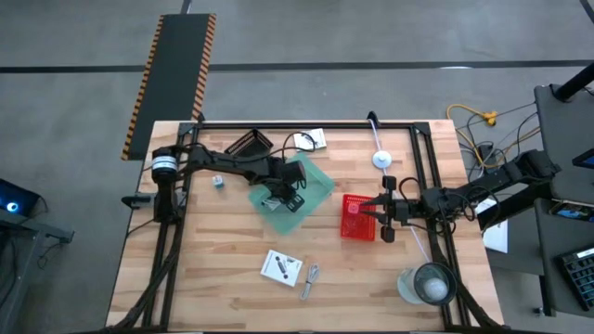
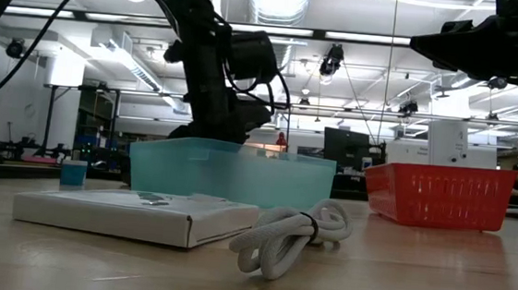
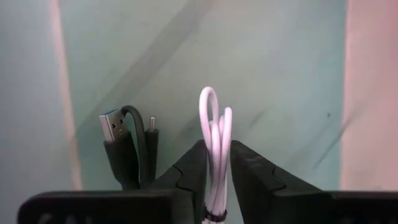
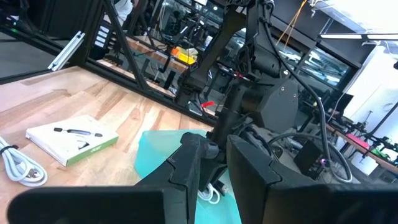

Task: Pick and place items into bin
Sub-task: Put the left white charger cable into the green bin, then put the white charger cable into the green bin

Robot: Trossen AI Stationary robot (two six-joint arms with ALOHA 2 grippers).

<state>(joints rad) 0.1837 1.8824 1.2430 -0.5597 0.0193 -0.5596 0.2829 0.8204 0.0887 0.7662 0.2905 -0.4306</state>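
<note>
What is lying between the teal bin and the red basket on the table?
Nothing: in the high view, only bare wood separates the teal bin from the red basket. The low view shows the same gap.

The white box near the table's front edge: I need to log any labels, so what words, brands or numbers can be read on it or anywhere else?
White box: it carries dark marks, too small to read.
White packet at the table's back edge: print too small to read.
No other text is readable in any view.
</note>
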